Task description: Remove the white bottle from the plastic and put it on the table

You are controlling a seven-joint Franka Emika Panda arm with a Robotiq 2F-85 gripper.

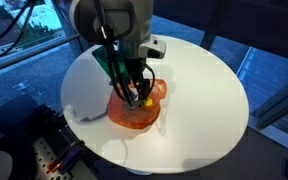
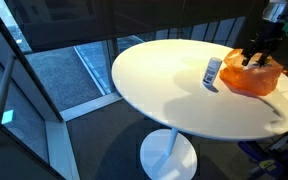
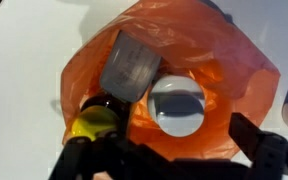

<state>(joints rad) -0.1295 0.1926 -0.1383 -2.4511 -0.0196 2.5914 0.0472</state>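
An orange plastic bag (image 3: 214,60) lies open on the round white table (image 1: 194,90); it shows in both exterior views (image 1: 134,112) (image 2: 254,78). Inside it I see the round white top of a bottle (image 3: 177,105), next to a grey packet (image 3: 129,65) and a dark bottle with a yellow cap (image 3: 94,125). My gripper (image 3: 174,155) hangs right above the bag (image 1: 134,95), open and empty. Its dark fingers stand on either side, just below the white bottle in the wrist view, not touching it.
A white bottle with a blue label (image 2: 212,72) stands upright on the table beside the bag. The table edge is close behind the bag in an exterior view (image 2: 284,100). Glass walls and a floor drop surround the table.
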